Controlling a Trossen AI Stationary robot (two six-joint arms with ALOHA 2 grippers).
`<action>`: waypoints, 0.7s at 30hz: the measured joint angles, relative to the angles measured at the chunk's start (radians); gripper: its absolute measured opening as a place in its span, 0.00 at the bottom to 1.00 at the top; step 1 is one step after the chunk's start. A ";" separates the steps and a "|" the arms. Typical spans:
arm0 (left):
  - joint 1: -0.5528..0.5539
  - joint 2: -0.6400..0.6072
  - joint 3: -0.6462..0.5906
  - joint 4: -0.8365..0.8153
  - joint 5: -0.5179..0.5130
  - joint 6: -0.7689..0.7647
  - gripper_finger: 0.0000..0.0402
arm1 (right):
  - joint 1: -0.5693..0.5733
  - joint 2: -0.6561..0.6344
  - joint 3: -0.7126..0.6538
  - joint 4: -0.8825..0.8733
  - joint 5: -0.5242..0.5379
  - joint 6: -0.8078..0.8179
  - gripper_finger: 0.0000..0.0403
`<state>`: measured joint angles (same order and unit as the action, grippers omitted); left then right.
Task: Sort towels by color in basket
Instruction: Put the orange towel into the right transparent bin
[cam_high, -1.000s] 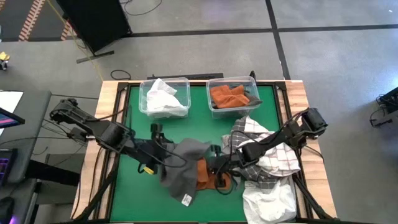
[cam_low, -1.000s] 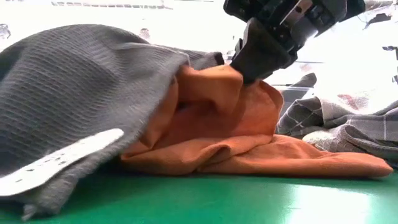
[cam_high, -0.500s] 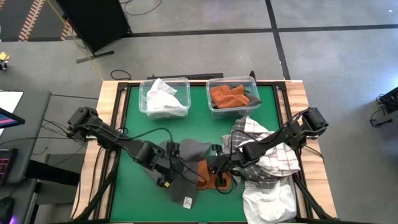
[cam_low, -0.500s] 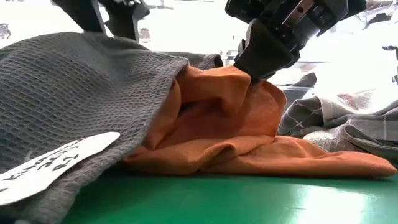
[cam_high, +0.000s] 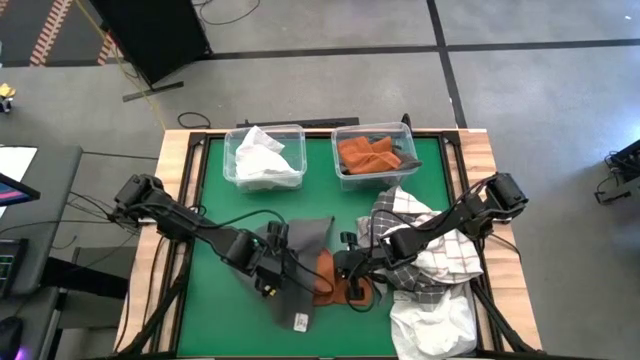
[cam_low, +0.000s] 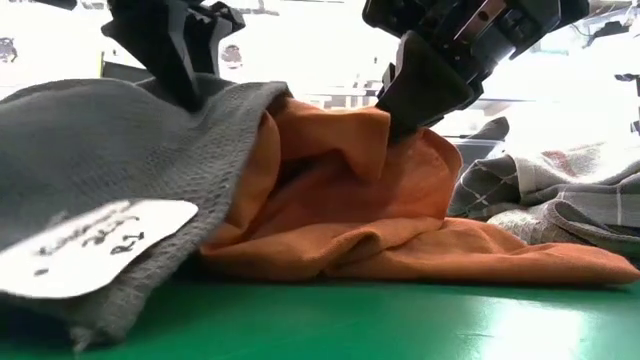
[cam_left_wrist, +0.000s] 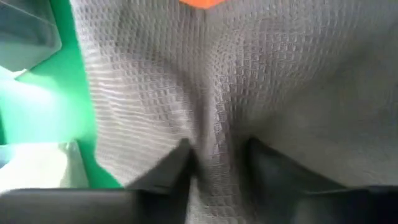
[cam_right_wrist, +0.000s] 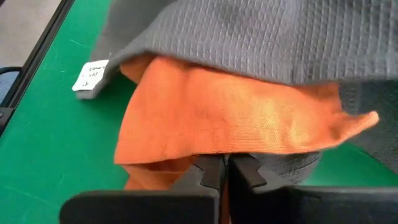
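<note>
A dark grey waffle towel (cam_high: 300, 275) with a white label (cam_low: 100, 245) lies bunched near the table's near edge, partly over an orange towel (cam_high: 335, 282). My left gripper (cam_high: 274, 268) sits on the grey towel's left part and is closing on it (cam_left_wrist: 217, 165). My right gripper (cam_high: 347, 270) comes from the right and is shut on the orange towel (cam_right_wrist: 225, 171). In the low view the left gripper (cam_low: 180, 55) stands over the grey towel (cam_low: 90, 150) and the right gripper (cam_low: 425, 85) over the orange one (cam_low: 350, 200). My left gripper has a raised ridge of the dark grey towel (cam_left_wrist: 217, 143) between its two open fingers (cam_left_wrist: 177, 168), coming from above at a slant from the table's left. The towel lies slack on the table and on the orange towel. My right gripper pinches a fold of the orange towel's upper edge (cam_right_wrist: 214, 154) between its two fingers (cam_right_wrist: 242, 169), slanting down from the table's right. The fold is drawn up into a peak (cam_low: 375, 125); the rest of the orange towel lies on the table.
Two clear bins stand at the far edge: the left one (cam_high: 232, 165) holds a white towel, the right one (cam_high: 340, 178) orange and dark grey towels. A heap of checked towels (cam_high: 430, 240) and a white towel (cam_high: 430, 320) lie under the right arm.
My left gripper has moved toward the table's near edge and right, coming down onto the dark grey towel. The grey towel has sunk lower and spread wider, and its label now faces the low camera. The right gripper and the orange towel have stayed put.
</note>
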<state>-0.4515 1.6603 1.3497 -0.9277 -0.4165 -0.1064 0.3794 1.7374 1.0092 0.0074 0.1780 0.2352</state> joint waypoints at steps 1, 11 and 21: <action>0.000 0.000 0.003 -0.016 0.000 0.006 0.24 | 0.000 0.000 0.000 0.000 0.000 0.000 0.07; -0.013 0.001 0.144 -0.239 -0.048 0.003 0.01 | 0.000 0.000 0.000 -0.097 0.001 0.023 0.07; -0.026 0.001 0.349 -0.520 -0.088 -0.096 0.01 | 0.012 0.000 0.002 -0.207 -0.034 0.069 0.08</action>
<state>-0.4774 1.6611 1.6986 -1.4473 -0.5049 -0.2023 0.3909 1.7374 1.0112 -0.1991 0.1444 0.3044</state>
